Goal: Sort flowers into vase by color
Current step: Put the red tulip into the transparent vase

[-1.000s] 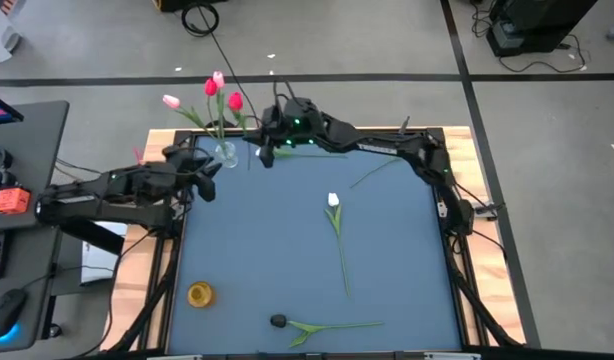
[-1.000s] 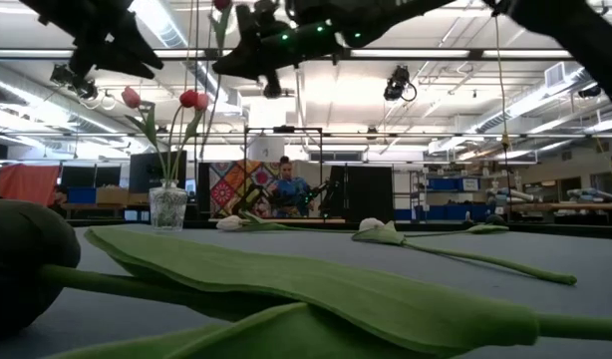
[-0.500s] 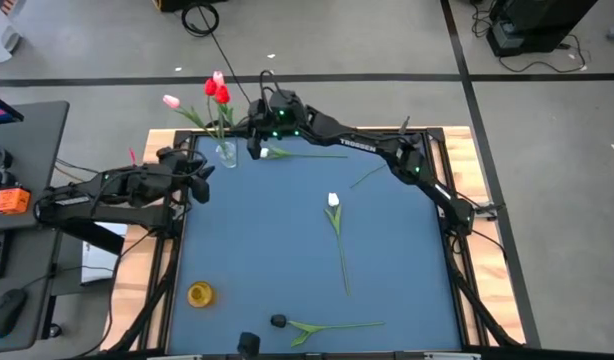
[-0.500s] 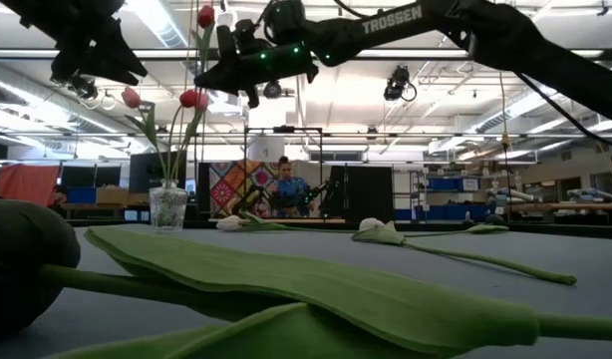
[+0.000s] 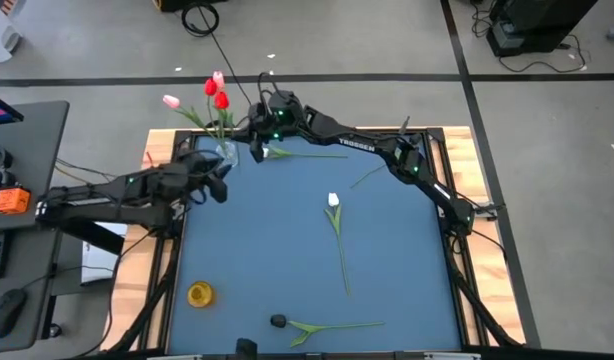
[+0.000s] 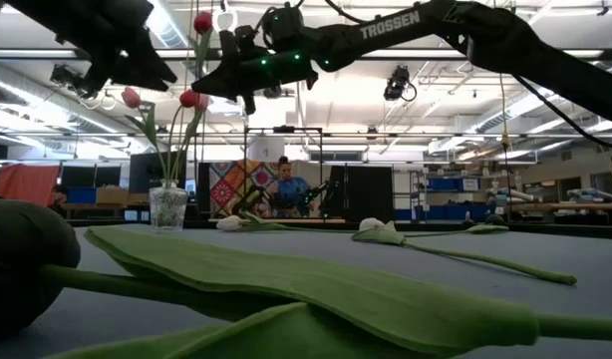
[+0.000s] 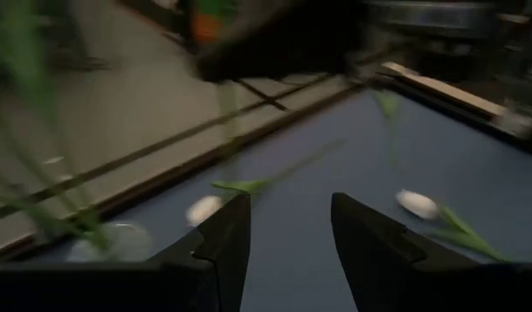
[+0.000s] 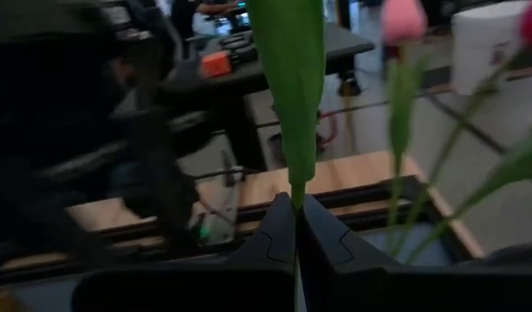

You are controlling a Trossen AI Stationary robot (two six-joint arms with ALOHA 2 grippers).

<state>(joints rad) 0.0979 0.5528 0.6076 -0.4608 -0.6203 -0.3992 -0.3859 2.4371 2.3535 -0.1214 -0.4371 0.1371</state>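
The right pincer hangs just beside the glass vase, clenched on the thin stem of a red tulip whose head stands above it. Such a flower is probably very light and springy, its stem bending easily, so a hold low on the stem, below the leaf, likely steers it best into the narrow mouth. The left pincer, released and empty, sits on the vase's near side. Other flowers, among them a white tulip, lie on the counter well apart. Against a second earlier, the right pincer has closed in on the vase and the left has pushed forward.
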